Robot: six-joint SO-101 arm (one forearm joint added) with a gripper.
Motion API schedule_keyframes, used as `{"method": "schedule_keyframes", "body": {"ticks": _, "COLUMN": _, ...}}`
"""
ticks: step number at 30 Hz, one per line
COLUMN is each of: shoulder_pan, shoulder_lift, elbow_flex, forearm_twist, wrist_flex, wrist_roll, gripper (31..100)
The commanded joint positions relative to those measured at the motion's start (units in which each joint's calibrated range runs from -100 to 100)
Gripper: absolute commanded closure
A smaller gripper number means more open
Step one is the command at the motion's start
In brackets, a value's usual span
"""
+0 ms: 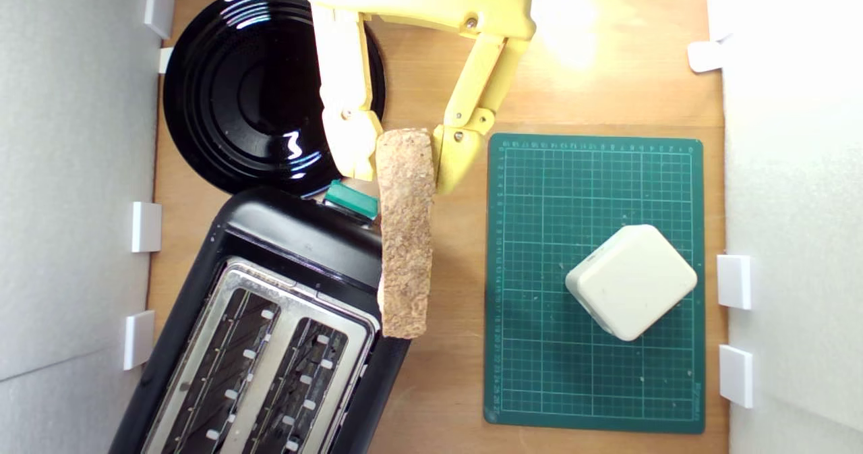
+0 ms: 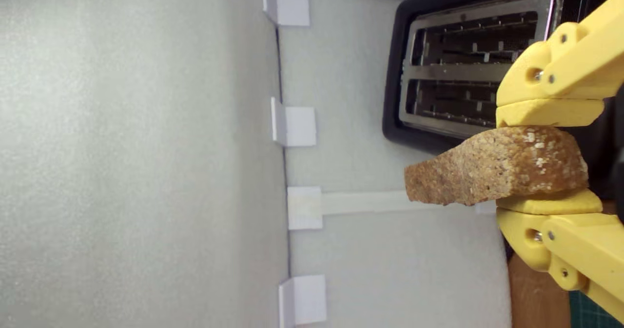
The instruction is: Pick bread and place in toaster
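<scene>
Your toaster (image 1: 270, 332) sat beside and below the jaws, slots angled. Your gripper (image 1: 404, 160) was clamped on one end of the bread (image 1: 404, 238), held crust-up. Misaligned, it could have caught the slot rim.

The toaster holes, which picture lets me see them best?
The exterior view: it looks straight down on the toaster, so both slots in its silver top lie open to see. The wrist view also shows both slots, but the yellow pincer holding the bread hides one end.
</scene>
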Motion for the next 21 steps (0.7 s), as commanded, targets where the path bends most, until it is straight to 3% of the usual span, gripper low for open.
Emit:
{"method": "schedule_keyframes", "body": {"ticks": 1, "shoulder_pan": 3.3, "shoulder_lift": 0.7, "elbow_flex": -5.9, "forearm_twist": 0.0, "wrist_flex": 0.6, "wrist_roll": 2.1, "gripper": 68.8}}
{"method": "schedule_keyframes", "body": {"ticks": 12, "shoulder_pan": 7.8, "shoulder_lift": 3.9, "elbow_flex": -12.4, "forearm_twist": -0.1, "wrist_flex": 5.3, "wrist_roll": 8.0, "gripper": 68.8}}
{"method": "schedule_keyframes", "body": {"ticks": 21, "shoulder_pan": 11.4, "shoulder_lift": 4.2, "elbow_flex": -12.9, "forearm_twist": -0.1, "wrist_flex": 5.2, "wrist_roll": 7.8, "gripper": 68.8}}
